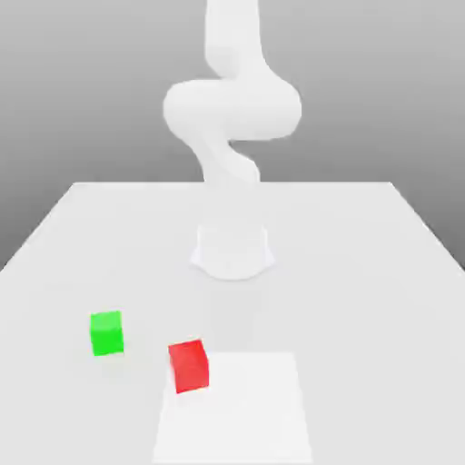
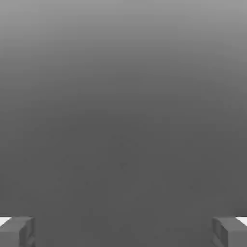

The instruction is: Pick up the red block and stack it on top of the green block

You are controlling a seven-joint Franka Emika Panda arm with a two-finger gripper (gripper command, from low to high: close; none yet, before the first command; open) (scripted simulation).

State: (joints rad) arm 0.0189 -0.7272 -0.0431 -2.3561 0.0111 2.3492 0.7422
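The end effector [image 2: 123, 232] is wide open in the hand view, its two fingertips [image 2: 18, 232] far apart with nothing between them; it holds and touches nothing. The exterior view shows what the hand view does not: the red block [image 1: 189, 366] on the worktop [image 1: 345, 300], over the edge of a white patch [image 1: 245, 413], and the green block [image 1: 107, 333] near it, towards the exterior view's left. Counted, there are one red block, one green block, one patch and one arm [image 1: 232, 109]
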